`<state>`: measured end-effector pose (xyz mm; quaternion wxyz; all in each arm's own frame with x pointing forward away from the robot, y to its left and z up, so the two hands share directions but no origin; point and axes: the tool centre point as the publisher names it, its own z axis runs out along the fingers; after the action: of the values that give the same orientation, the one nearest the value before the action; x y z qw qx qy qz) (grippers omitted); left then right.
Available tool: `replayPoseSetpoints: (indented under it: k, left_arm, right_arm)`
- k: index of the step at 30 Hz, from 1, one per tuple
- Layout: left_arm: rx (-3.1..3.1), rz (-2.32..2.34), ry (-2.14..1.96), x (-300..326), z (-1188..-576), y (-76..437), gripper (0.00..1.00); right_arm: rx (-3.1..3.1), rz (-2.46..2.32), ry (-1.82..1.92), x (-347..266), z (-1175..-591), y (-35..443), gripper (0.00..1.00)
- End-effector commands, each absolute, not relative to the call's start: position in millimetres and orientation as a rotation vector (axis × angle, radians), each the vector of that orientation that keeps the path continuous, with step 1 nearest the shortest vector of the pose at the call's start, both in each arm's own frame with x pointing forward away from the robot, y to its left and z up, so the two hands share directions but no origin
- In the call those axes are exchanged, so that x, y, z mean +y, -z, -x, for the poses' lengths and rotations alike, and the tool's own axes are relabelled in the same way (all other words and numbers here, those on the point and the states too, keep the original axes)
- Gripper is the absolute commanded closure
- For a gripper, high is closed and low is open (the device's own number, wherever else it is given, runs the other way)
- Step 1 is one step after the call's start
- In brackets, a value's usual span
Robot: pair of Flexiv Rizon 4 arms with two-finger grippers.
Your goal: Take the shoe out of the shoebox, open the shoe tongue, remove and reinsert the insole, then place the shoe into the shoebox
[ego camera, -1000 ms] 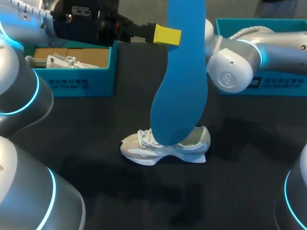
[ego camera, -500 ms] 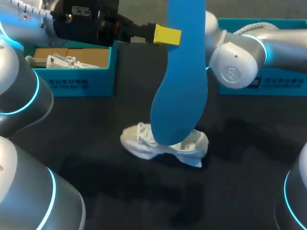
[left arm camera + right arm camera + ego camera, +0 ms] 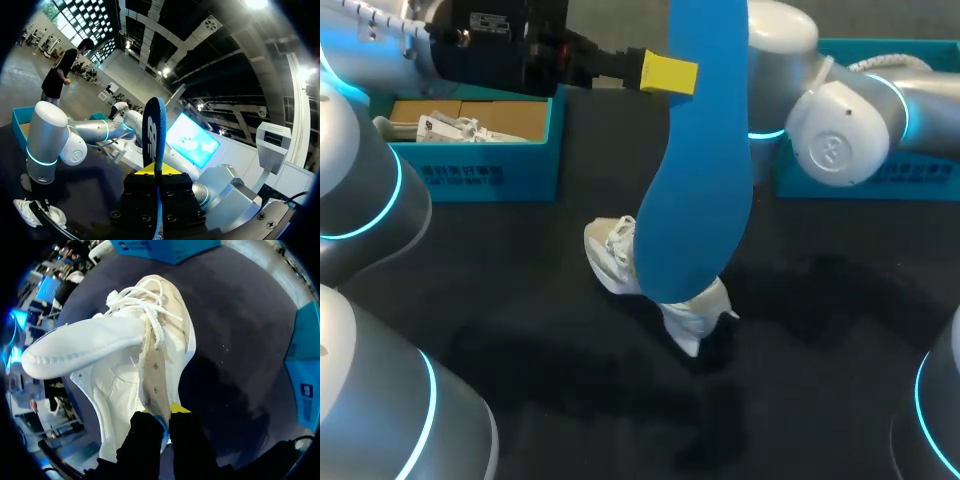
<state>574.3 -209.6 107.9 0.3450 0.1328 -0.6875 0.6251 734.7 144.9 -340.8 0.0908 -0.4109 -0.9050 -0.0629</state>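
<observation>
Here left jaws pinch insole [image 3: 696, 150], right jaws shoe [image 3: 116, 384].

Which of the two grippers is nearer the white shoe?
The right. The right gripper is clamped on the shoe at its laced edge; the left gripper is up above the table, apart from the shoe, holding the blue insole.

Dark table [image 3: 510, 330]; another white laced shoe lying by brown cardboard [image 3: 510, 118], far left.
</observation>
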Motion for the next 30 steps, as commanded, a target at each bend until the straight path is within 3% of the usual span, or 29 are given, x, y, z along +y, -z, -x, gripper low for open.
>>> replayPoseSetpoints:
  k: [1,15,30]
  left_arm:
    - [-1.786,-0.344,-1.622,-211,-575,-108,1.0]
    - [-1.786,-0.344,-1.622,-211,-575,-108,1.0]
    - [-1.786,-0.344,-1.622,-211,-575,-108,1.0]
  right_arm:
    - [-2.229,1.901,0.36,154,-735,345,1.0]
    - [-2.137,2.136,0.279,161,-736,341,1.0]
    - [-2.357,1.934,0.249,146,-743,350,1.0]
